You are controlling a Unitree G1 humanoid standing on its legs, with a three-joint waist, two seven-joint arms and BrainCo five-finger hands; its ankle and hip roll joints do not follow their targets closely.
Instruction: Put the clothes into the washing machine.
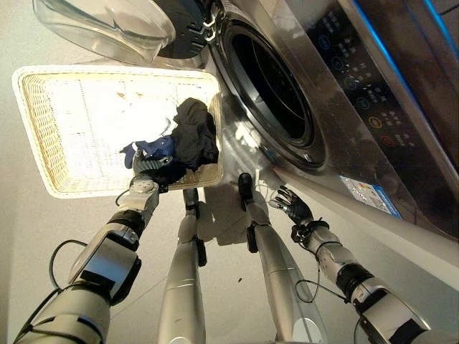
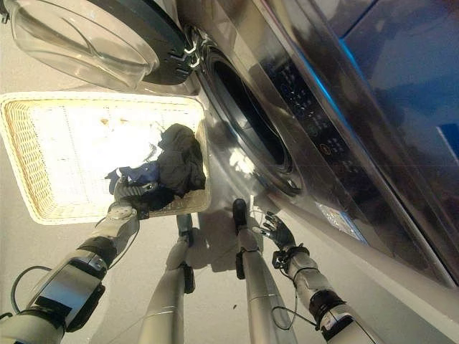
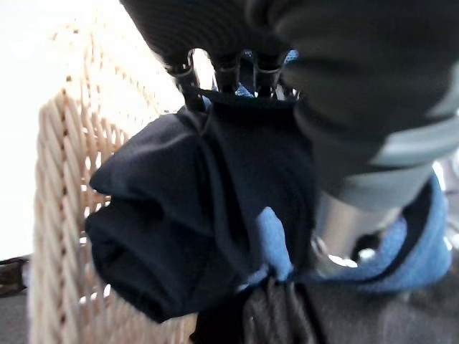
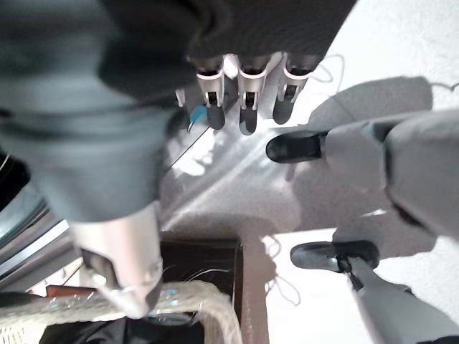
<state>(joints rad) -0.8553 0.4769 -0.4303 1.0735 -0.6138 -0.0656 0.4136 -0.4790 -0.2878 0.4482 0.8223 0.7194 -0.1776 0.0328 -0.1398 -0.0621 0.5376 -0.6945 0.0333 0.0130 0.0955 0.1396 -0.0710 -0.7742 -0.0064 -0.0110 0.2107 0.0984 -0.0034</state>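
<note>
A white wicker basket (image 1: 43, 136) stands on a low dark stand to the left of the washing machine. A black garment (image 1: 195, 136) and a dark blue cloth (image 1: 154, 149) are heaped in the basket corner nearest the machine. My left hand (image 1: 147, 180) reaches into that corner. In the left wrist view its fingers (image 3: 215, 75) dig into the bunched dark blue cloth (image 3: 179, 222), with the thumb (image 3: 344, 215) pressed against it. My right hand (image 1: 294, 208) hangs low before the machine's front, fingers relaxed, holding nothing. The round drum opening (image 1: 276, 86) is dark inside.
The washer's glass door (image 1: 107, 29) is swung open above the far end of the basket. A control panel (image 1: 358, 79) runs along the machine's upper front. The basket rim (image 4: 208, 308) lies close beside my left hand. Bare pale floor (image 1: 237, 287) lies around the basket.
</note>
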